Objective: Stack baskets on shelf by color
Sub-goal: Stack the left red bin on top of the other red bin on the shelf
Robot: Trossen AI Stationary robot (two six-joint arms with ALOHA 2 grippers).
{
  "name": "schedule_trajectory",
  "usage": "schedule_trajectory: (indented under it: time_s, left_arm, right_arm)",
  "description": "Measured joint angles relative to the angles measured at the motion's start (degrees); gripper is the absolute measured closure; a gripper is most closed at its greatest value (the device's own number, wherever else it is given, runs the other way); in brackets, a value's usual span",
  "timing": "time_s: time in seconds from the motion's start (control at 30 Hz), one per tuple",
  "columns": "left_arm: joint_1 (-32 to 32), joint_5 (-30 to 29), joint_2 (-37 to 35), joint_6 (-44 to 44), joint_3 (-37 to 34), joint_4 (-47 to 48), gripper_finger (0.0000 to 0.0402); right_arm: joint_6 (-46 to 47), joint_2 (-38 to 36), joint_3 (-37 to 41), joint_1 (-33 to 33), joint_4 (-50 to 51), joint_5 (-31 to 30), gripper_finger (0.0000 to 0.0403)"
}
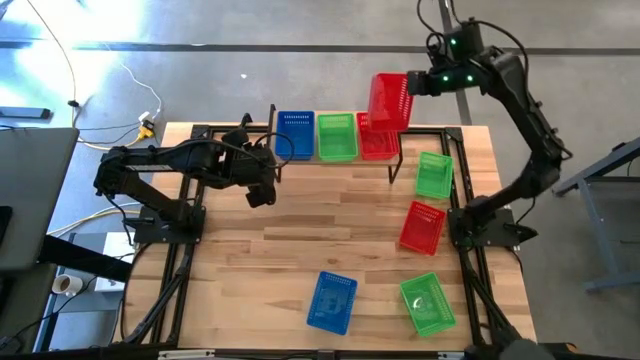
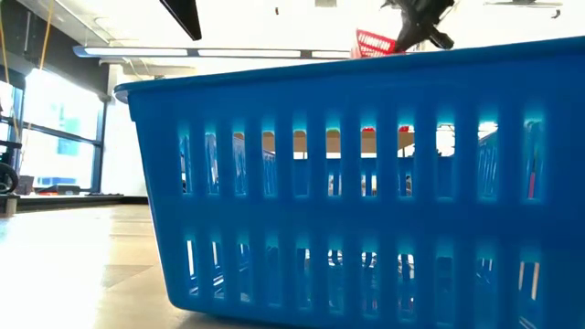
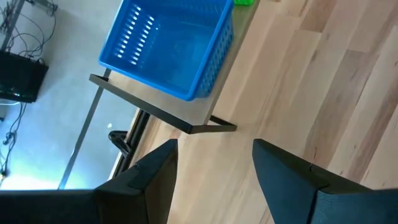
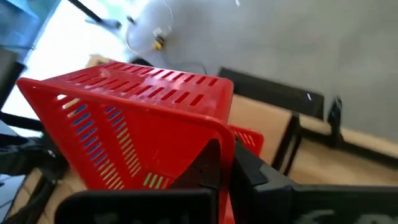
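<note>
The right gripper [image 1: 418, 84] has its fingers shut tight on the rim of a red plastic basket with mesh sides [image 1: 390, 101]. The basket hangs tipped on its side in the air, just above the right end of the low light-wood shelf on thin black legs [image 1: 385, 157].

On the shelf sit three more baskets in a row: a blue mesh basket [image 1: 294, 135] at the left end, a green mesh basket [image 1: 337, 137] in the middle, and a second red mesh basket [image 1: 372, 143] at the right end, right under the held one.

To do this step well, I think the arm should turn the held basket flat, with its open side up. Then it should line it up over the red one on the shelf and go down slowly, so it slips inside without pushing the green one next to it. The fingers should let go only when it sits snug.

The left gripper [image 1: 262, 185] waits in front of the shelf's left end, its fingers half open and holding nothing.
</note>
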State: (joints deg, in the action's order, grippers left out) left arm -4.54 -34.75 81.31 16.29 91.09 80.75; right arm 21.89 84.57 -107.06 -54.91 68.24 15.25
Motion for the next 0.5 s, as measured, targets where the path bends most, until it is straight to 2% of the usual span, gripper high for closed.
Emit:
schedule_trajectory:
  time_s: [0.1,0.23,0.5]
  left_arm:
    - [0.0,0.0,0.0,0.0,0.0,0.0,0.0204]
    - [0.0,-0.1,0.0,0.0,0.0,0.0,0.0204]
    - [0.0,0.0,0.0,-0.4,0.0,0.0,0.0204]
  right_arm:
    - [0.1,3.8,-4.7,-0.7,5.1,1.4,0.0403]
    - [0.7,7.7,-10.0,-1.1,9.5,7.2,0.0403]
    - [2.1,13.7,-13.6,-1.0,18.5,7.8,0.0403]
